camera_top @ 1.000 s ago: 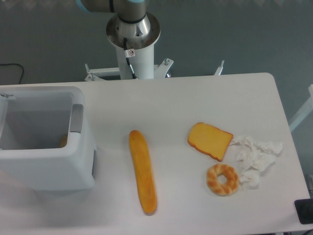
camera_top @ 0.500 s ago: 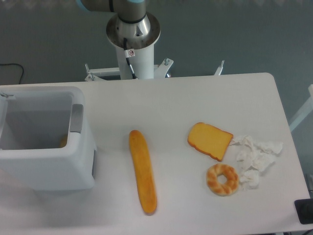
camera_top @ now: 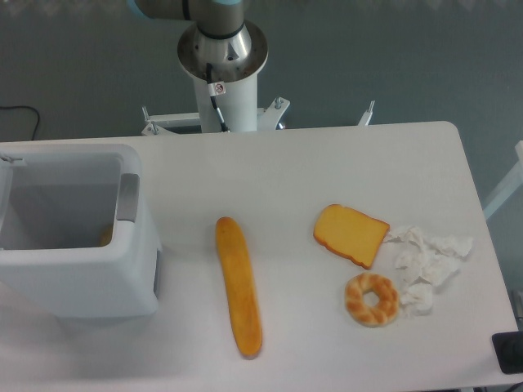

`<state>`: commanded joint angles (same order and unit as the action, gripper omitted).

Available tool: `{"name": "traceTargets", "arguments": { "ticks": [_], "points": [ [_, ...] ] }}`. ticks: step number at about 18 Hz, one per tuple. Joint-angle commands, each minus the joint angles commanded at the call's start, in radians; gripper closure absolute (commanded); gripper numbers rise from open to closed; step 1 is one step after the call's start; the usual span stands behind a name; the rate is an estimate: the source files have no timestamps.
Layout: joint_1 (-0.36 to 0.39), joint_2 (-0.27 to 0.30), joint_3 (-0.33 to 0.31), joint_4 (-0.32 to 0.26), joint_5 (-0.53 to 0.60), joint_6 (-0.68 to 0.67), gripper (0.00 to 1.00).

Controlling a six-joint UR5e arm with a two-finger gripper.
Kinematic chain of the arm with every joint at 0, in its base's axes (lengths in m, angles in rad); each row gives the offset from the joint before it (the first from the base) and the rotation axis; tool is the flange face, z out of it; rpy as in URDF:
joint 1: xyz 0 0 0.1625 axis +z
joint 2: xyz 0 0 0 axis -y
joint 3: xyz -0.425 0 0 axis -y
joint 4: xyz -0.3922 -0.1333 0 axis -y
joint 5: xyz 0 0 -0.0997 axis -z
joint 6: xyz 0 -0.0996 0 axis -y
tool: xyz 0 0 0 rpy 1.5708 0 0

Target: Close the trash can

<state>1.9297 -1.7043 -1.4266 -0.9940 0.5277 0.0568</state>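
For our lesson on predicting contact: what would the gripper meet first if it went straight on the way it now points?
That cannot be told: the gripper is out of view, with only the arm's base showing. The trash can stands open.

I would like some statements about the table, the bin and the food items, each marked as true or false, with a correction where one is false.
1. The trash can stands open, with its inside visible from above. True.
2. The long baguette lies inside the trash can. False: it lies on the table, to the right of the can.
3. The ring-shaped bread lies next to the crumpled white tissue. True.
4. The gripper is holding the slice of toast. False: the toast lies free on the table, and no gripper is in view; only the robot's base shows.
5. The toast is to the left of the baguette. False: it is to the right.
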Motion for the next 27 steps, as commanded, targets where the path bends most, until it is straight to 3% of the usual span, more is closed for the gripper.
{"name": "traceTargets", "arguments": {
  "ticks": [10,17,27],
  "points": [
    [0.072,0.028,-0.031,-0.005,0.025,0.002,0.0],
    [0.144,0.046,-0.072,0.0,0.153,0.055,0.0],
    [0.155,0.061,-0.104,0.002,0.258,0.075,0.0]
  ]
}}
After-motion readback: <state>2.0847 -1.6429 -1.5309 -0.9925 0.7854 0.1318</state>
